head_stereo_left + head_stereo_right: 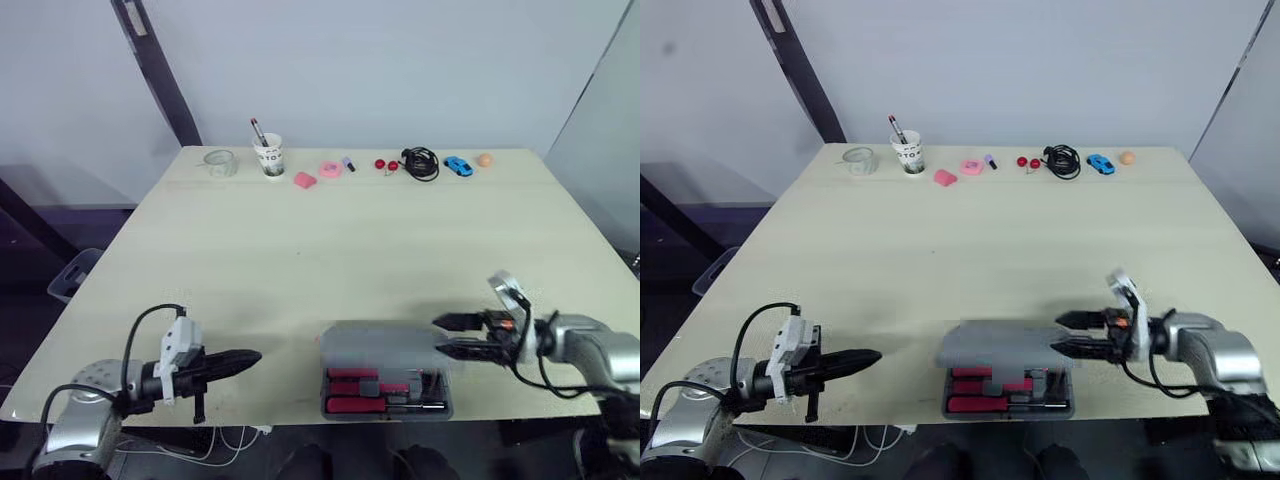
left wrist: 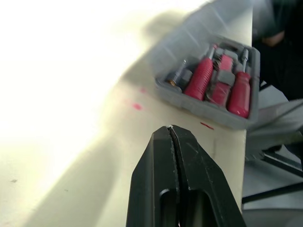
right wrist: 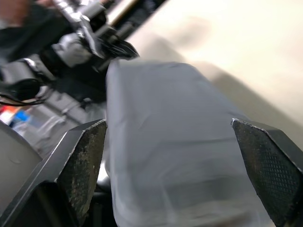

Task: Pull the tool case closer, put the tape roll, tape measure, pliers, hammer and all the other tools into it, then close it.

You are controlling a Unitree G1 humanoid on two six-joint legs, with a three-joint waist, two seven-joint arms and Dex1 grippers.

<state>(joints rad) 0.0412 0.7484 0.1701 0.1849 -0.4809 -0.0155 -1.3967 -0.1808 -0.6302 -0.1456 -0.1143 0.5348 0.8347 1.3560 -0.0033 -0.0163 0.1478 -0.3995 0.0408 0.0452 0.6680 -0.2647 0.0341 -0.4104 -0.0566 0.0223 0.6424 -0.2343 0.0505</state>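
Observation:
The grey tool case (image 1: 386, 408) lies at the table's front edge with its lid (image 1: 380, 348) raised, and red-handled tools (image 2: 201, 78) rest in its tray. My right gripper (image 1: 438, 336) is open at the lid's right end. In the right wrist view the lid (image 3: 161, 156) spans the gap between the wide-spread fingers (image 3: 85, 156). My left gripper (image 1: 252, 358) is shut on nothing, low over the table to the left of the case. A clear tape roll (image 1: 220, 162) sits at the far left of the back edge.
Along the back edge stand a paper cup with a pen (image 1: 269, 156), two pink items (image 1: 305, 180) (image 1: 331, 169), a marker (image 1: 348, 163), red bits (image 1: 385, 164), a black cable (image 1: 421, 163), a blue toy car (image 1: 458, 166) and an orange ball (image 1: 485, 159).

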